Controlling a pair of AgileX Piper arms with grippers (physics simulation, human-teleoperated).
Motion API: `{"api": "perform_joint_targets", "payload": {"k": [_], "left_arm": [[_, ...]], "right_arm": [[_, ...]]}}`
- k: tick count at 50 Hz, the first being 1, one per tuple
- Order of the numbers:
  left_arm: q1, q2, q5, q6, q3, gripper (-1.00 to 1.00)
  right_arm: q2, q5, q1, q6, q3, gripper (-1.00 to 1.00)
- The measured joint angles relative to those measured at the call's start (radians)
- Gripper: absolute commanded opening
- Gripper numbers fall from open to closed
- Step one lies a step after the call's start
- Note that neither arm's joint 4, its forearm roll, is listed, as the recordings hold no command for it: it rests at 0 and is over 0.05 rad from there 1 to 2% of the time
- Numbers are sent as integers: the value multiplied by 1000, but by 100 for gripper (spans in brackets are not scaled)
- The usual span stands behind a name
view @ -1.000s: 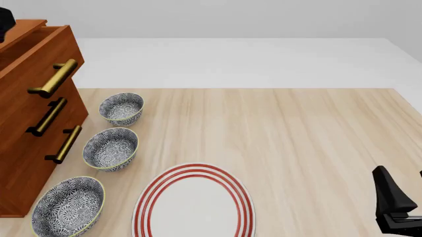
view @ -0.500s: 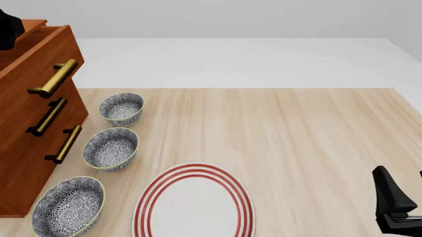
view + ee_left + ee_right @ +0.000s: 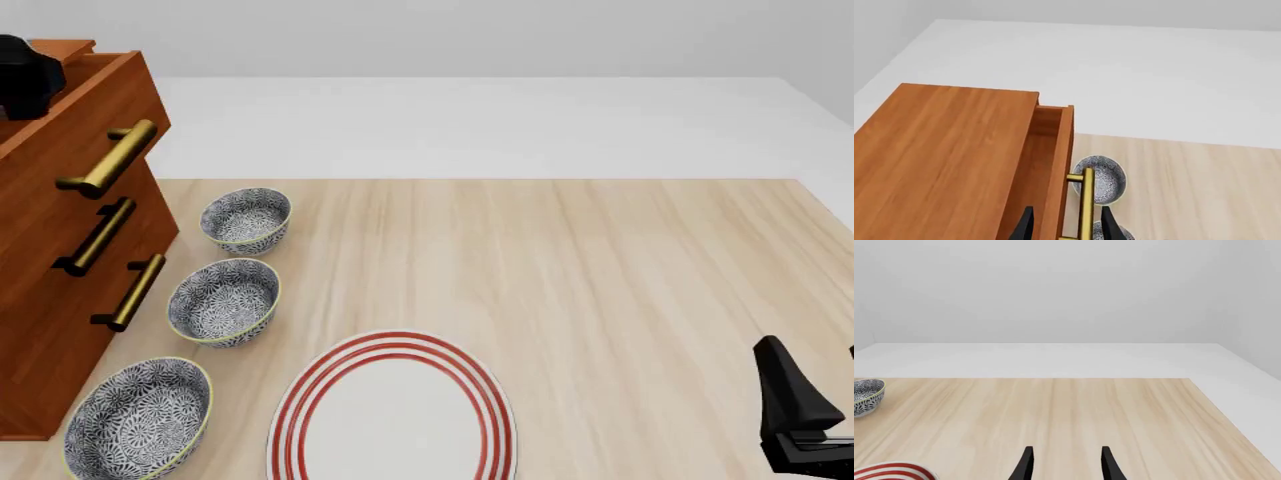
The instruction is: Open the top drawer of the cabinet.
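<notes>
The reddish-brown cabinet (image 3: 54, 260) stands at the table's left edge. Its top drawer (image 3: 94, 110) sticks out a little beyond the two below, and a gap into its box (image 3: 1047, 145) shows from above. The brass bar handle (image 3: 110, 158) (image 3: 1086, 205) is free. My left gripper (image 3: 1066, 227) hovers open above the drawer's front, its fingertips (image 3: 1026, 226) either side of the front board and handle, apart from both. Part of the left arm (image 3: 20, 75) shows black over the cabinet top. My right gripper (image 3: 1066, 467) is open and empty, low at the table's near right (image 3: 797, 415).
Three patterned bowls (image 3: 246, 219) (image 3: 223, 300) (image 3: 138, 418) line up along the cabinet's front, right below the drawers. A white plate with red rings (image 3: 391, 410) lies at the near middle. Bare wooden tabletop (image 3: 627, 290) spreads to the right.
The left arm's black part has shifted a little right and down over the cabinet top. The drawer, the bowls and the right arm have stayed put.
</notes>
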Motion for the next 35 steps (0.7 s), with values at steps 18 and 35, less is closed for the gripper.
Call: {"api": "perform_joint_targets", "payload": {"k": [18, 35], "left_arm": [[6, 22, -17, 0, 8, 100], [20, 56, -36, 3, 11, 100]], "right_arm": [[0, 0, 0, 0, 0, 100], [0, 0, 0, 0, 0, 100]]}}
